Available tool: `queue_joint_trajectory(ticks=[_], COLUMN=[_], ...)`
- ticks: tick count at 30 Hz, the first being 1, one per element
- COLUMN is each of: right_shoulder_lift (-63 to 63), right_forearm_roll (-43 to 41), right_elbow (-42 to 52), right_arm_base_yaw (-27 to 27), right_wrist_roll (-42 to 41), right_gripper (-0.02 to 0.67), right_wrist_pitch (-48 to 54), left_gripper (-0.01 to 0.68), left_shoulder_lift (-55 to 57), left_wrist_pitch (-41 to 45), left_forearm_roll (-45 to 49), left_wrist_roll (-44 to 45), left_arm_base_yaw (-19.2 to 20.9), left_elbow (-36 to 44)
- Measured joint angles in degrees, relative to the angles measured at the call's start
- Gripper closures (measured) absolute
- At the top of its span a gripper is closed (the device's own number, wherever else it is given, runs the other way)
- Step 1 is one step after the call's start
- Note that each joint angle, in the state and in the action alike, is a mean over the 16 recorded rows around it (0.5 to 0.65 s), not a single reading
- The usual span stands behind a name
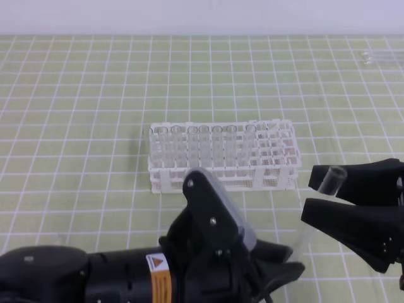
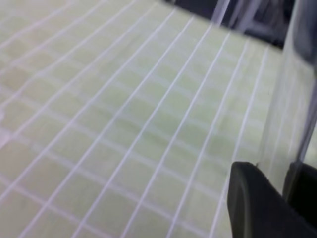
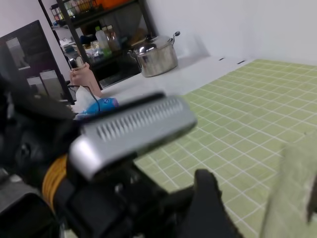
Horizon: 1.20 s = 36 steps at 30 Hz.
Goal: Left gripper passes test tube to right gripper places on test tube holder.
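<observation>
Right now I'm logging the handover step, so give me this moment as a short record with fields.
stage: handover, tube not yet in the rack
test tube: slanted upright, open rim up, between the two arms
left gripper: shut on the tube's lower end
right gripper: open, fingers either side of the tube's upper part
test tube holder: white rack behind the arms, several clear tubes standing in its left and middle holes
far right corner: more clear glassware lying on the mat
</observation>
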Motion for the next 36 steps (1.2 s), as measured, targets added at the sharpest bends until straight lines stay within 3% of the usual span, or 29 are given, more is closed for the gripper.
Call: queue_joint_trajectory(ticks=[7, 23, 36], right_shoulder_lift=[0.0, 0.0, 0.0], right_forearm_roll=[0.0, 0.0, 0.1], right_elbow=[0.0, 0.0, 0.0], right_arm_base_yaw=[0.0, 0.0, 0.0], right_wrist_roll=[0.0, 0.0, -0.1], right_gripper=[0.233, 0.247, 0.432], right_wrist_pitch=[0.4, -2.5, -3.9], left_gripper=[0.652, 0.663, 0.618], left_shoulder_lift=[1.9, 4.5, 5.5], left_wrist_pitch=[-7.4, -12.3, -12.4], left_forearm_roll=[-1.0, -14.9, -18.4], left_wrist_roll=[0.7, 13.4, 16.3], left_arm_base_yaw=[2.1, 2.3, 2.3], left_elbow=[-0.5, -0.5, -0.5])
